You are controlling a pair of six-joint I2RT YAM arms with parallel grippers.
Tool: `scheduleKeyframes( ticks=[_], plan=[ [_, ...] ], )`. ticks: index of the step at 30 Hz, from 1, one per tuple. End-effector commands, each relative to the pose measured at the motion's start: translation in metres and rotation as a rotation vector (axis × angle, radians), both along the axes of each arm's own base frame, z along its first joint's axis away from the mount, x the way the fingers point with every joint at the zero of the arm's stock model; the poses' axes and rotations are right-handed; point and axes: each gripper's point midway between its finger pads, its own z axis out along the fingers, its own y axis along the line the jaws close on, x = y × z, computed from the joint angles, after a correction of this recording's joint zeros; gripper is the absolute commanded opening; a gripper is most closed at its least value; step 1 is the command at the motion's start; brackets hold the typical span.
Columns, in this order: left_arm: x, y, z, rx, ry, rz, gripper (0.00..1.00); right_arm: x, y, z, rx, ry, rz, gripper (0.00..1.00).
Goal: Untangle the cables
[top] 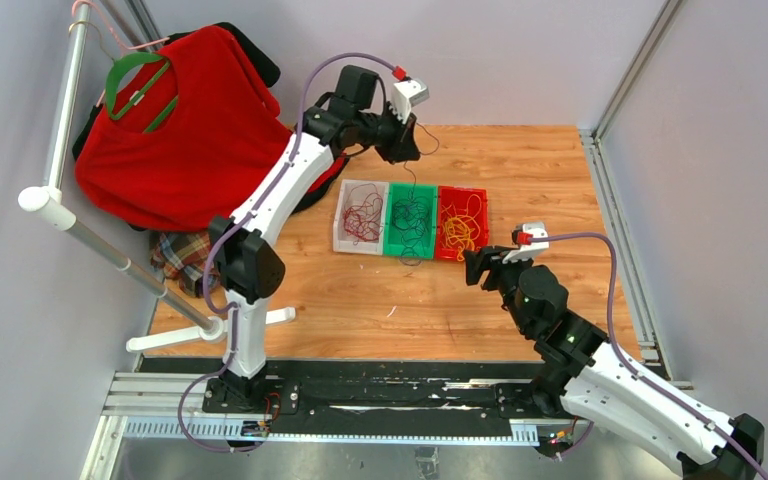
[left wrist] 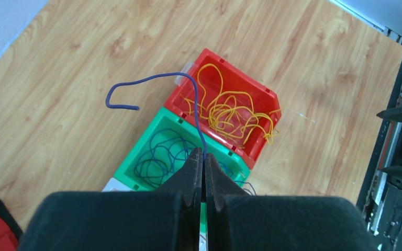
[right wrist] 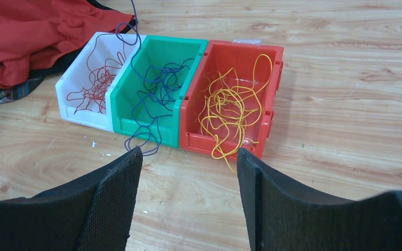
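Three bins stand side by side mid-table. The white bin [right wrist: 81, 112] holds dark red cables [right wrist: 95, 86], the green bin [right wrist: 144, 125] dark purple-blue cables [right wrist: 157, 89], and the red bin [right wrist: 214, 142] yellow cables [right wrist: 225, 110]. My left gripper [left wrist: 203, 157] hangs high above the bins, shut on one purple-blue cable [left wrist: 152, 79]. That cable's free end curls out past the fingertips, and the rest drops toward the green bin [top: 390, 220]. My right gripper [right wrist: 189, 157] is open and holds nothing. It sits well above the table in front of the red bin [top: 463, 255].
A red shirt [top: 200, 130] on a green hanger [top: 125, 75] hangs from a white rack [top: 110, 250] at the left, its hem close to the white bin. Plaid cloth [top: 175, 255] lies under it. One purple-blue loop [right wrist: 144, 149] spills over the green bin's front.
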Motion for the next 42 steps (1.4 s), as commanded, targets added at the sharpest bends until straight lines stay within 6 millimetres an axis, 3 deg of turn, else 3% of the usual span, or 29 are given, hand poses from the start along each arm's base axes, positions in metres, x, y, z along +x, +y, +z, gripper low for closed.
scheduleKeyframes(
  ticks=[1,6,10,14,20,25,31,38,42],
  plan=[
    [-0.002,-0.006,0.070,-0.090,-0.181,-0.032,0.01,0.003,-0.011,-0.002,-0.024,0.003,-0.038,0.66],
    [-0.015,-0.002,0.102,-0.138,-0.254,-0.052,0.00,0.005,-0.013,-0.005,-0.035,0.024,-0.055,0.65],
    [-0.012,-0.001,0.095,-0.142,-0.267,-0.035,0.01,0.005,-0.012,-0.006,-0.036,0.033,-0.051,0.64],
    [-0.004,-0.002,0.064,-0.094,-0.225,-0.029,0.00,0.004,-0.012,-0.007,-0.033,0.032,-0.052,0.64],
    [0.004,0.005,-0.020,0.030,-0.138,-0.001,0.01,0.004,-0.016,-0.005,-0.041,0.026,-0.064,0.64],
    [-0.004,0.013,-0.089,0.158,-0.075,-0.003,0.00,0.005,-0.021,0.000,-0.052,0.015,-0.076,0.64],
    [-0.018,0.019,-0.156,0.332,-0.077,-0.001,0.01,0.006,-0.024,0.000,-0.051,0.017,-0.086,0.64],
    [-0.021,0.022,-0.203,0.512,-0.091,0.005,0.01,0.009,-0.026,-0.003,-0.058,0.030,-0.096,0.64],
    [-0.019,0.024,-0.202,0.568,-0.066,0.015,0.27,0.011,-0.028,-0.001,-0.064,0.043,-0.105,0.64]
  ],
)
